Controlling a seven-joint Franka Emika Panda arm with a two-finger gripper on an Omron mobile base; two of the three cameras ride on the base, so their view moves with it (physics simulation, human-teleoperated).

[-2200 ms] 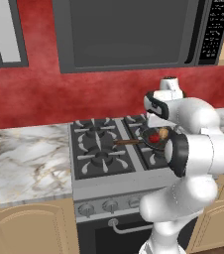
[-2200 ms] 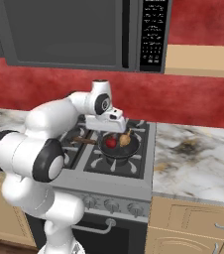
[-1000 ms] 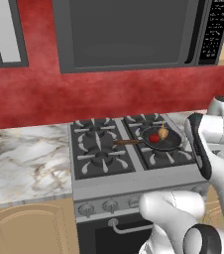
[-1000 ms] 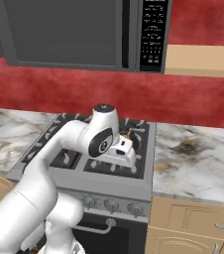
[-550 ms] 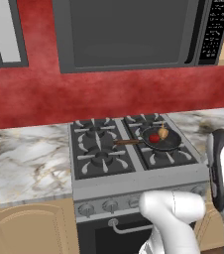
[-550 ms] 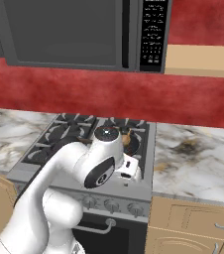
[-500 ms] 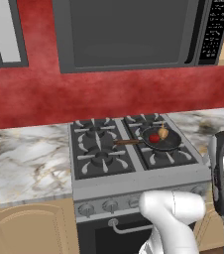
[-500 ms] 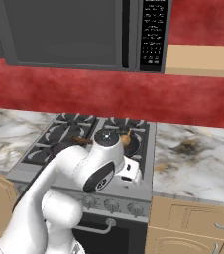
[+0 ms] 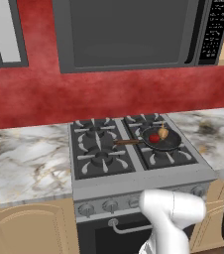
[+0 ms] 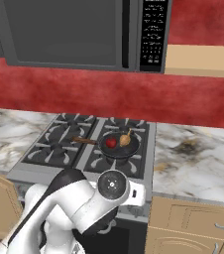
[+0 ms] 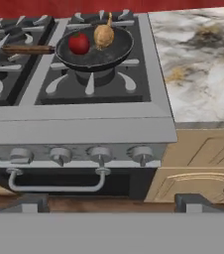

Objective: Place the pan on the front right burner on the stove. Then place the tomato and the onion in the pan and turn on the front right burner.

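The pan (image 9: 161,140) sits on the front right burner (image 11: 96,79) of the stove (image 9: 134,181), its brown wooden handle (image 11: 27,49) running straight out to the left over the neighbouring grate. Inside it lie the tomato (image 11: 79,43) and the onion (image 11: 103,35), side by side and close together — the tomato toward the handle side, the onion just to its right with its pointed stem tip aimed at the back of the range. In the right base view the same pair shows in the pan (image 10: 118,145), red tomato (image 10: 111,142) left of the tan onion (image 10: 125,140). The gripper (image 11: 111,202) is in front of the range, looking down at it from above counter height; its two dark finger tips (image 11: 33,202) stand far apart at the bottom of the hand view, spread wide with nothing between them. Straight ahead of it runs the row of round front knobs (image 11: 100,154), and below them the oven door handle (image 11: 57,186). The marbled counter (image 11: 198,54) lies to the right of the burners, with tan cabinet fronts (image 11: 200,161) beneath, and a dark microwave (image 9: 134,32) hangs above the red wall.
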